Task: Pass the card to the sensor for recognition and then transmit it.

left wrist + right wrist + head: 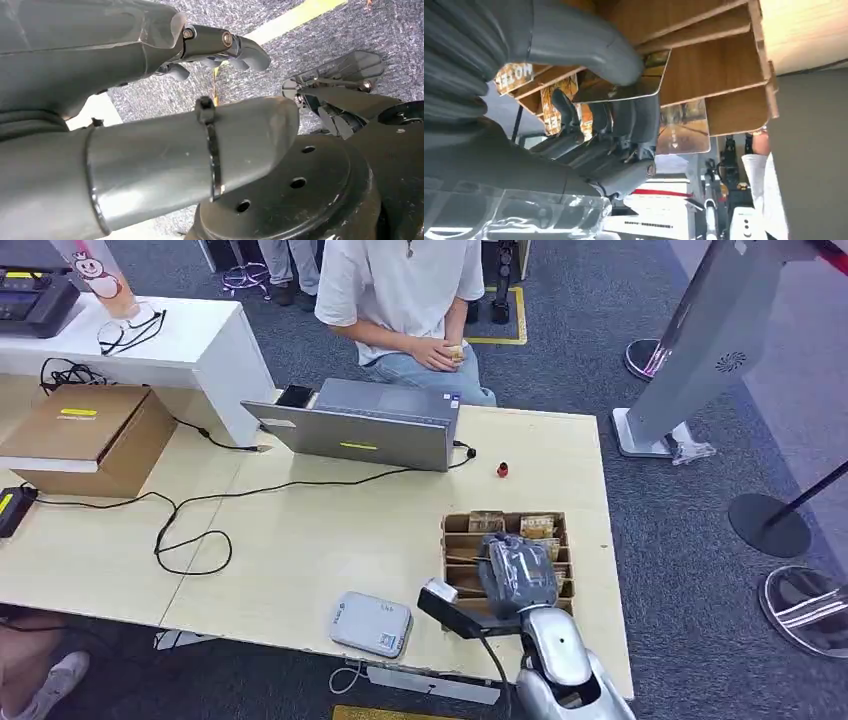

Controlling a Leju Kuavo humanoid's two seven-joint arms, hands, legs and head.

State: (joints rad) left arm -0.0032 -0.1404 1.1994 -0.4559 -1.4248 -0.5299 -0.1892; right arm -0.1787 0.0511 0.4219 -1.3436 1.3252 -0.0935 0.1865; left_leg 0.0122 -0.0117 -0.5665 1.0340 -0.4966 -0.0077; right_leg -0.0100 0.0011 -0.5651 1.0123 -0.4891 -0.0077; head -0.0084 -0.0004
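A: Head view, desk layout: right hand sits over the wooden slotted card box near the desk's right edge. Grey card sensor lies flat on the near edge, just left of the box, apart from it.

B: Right hand state?

A: Right wrist view: thumb and darker fingers are closed on a card, pinching it among the box's wooden dividers. The card is still partly in its slot. More cards stand in neighbouring slots.

B: Left hand?

A: Left wrist view: left hand hangs over grey carpet with a yellow line. Fingers lightly curled, thumb out, nothing in it.

B: Other items?

A: Open laptop at the far edge, with a seated person behind it. Cardboard box at far left, a black cable looping across the desk, a small red object beside the laptop.
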